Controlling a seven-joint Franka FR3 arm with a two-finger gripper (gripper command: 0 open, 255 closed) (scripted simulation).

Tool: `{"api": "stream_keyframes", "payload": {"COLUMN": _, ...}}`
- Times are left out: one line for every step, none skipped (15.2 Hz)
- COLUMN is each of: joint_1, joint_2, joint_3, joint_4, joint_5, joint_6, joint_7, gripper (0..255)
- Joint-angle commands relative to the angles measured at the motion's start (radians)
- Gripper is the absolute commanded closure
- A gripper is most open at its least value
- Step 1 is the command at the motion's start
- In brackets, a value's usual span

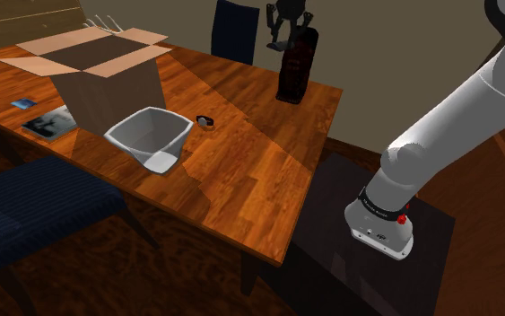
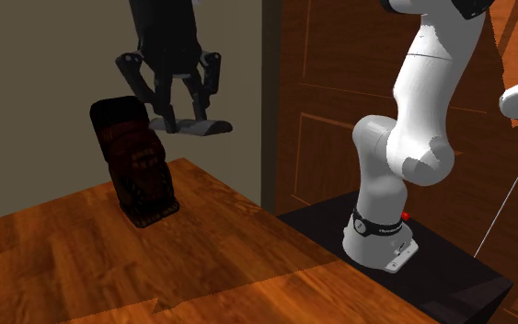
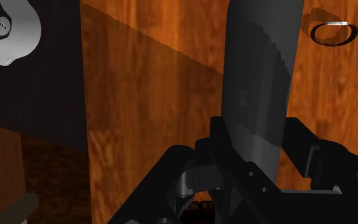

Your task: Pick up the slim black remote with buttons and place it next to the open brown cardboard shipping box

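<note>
You find the remote [image 1: 297, 67] held in the pincer above the bench's [image 1: 241, 179] far corner, the one on the shoulder view's right, nearest the arm [image 1: 457, 117]. It is dark and is held up clear of the wood. In the second exterior view it lies flat in the pincer, seen nearly edge-on.

The pincer [image 2: 186, 124] hangs over that corner, level with the top of another dark object standing there and just beside it. Its jaws stand apart, with wall showing between them, and you see the remote clamped in them. The fingertips grip the remote. In the wrist view the remote [image 3: 257, 70] shows as a long dark grey slab running out from the middle of the pincer across the wood.

The box [image 1: 107, 76] stands open, flaps spread, at the bench's far left end in the shoulder view, well apart from the remote. A pale bin [image 1: 147, 113] sits just beside it, toward the near edge. A small dark ring [image 1: 206, 120] lies near the bin, between it and the remote. A magazine [image 1: 51, 121] and a blue card [image 1: 21, 103] lie at the left edge beside the box. The arm's stand [image 1: 367, 260] is off the bench's right end.
</note>
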Motion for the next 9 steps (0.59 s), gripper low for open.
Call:
{"api": "stream_keyframes", "payload": {"joint_1": -0.001, "joint_2": 0.008, "joint_3": -0.002, "joint_4": 0.037, "joint_5": -0.001, "joint_6": -0.029, "joint_7": 0.004, "gripper": 255}}
{"api": "stream_keyframes", "payload": {"joint_1": -0.001, "joint_2": 0.011, "joint_3": -0.002, "joint_4": 0.054, "joint_5": -0.001, "joint_6": -0.042, "joint_7": 0.007, "gripper": 255}}
{"api": "stream_keyframes", "payload": {"joint_1": -0.001, "joint_2": 0.015, "joint_3": -0.002, "joint_4": 0.071, "joint_5": -0.001, "joint_6": -0.056, "joint_7": 0.01, "gripper": 255}}
{"api": "stream_keyframes", "payload": {"joint_1": -0.001, "joint_2": 0.018, "joint_3": -0.003, "joint_4": 0.089, "joint_5": -0.001, "joint_6": -0.069, "joint_7": 0.013, "gripper": 255}}
{"api": "stream_keyframes", "payload": {"joint_1": -0.001, "joint_2": 0.022, "joint_3": -0.003, "joint_4": 0.106, "joint_5": -0.001, "joint_6": -0.083, "joint_7": 0.015, "gripper": 255}}
{"api": "stream_keyframes", "payload": {"joint_1": -0.001, "joint_2": 0.027, "joint_3": -0.004, "joint_4": 0.125, "joint_5": -0.001, "joint_6": -0.097, "joint_7": 0.018, "gripper": 255}}
{"api": "stream_keyframes", "payload": {"joint_1": -0.001, "joint_2": 0.027, "joint_3": -0.004, "joint_4": 0.125, "joint_5": -0.001, "joint_6": -0.097, "joint_7": 0.018, "gripper": 255}}
{"api": "stream_keyframes", "payload": {"joint_1": 0.009, "joint_2": 0.041, "joint_3": 0.011, "joint_4": 0.139, "joint_5": 0.002, "joint_6": -0.091, "joint_7": 0.042, "gripper": 255}}
{"api": "stream_keyframes", "payload": {"joint_1": 0.018, "joint_2": 0.057, "joint_3": 0.025, "joint_4": 0.155, "joint_5": 0.005, "joint_6": -0.086, "joint_7": 0.065, "gripper": 255}}
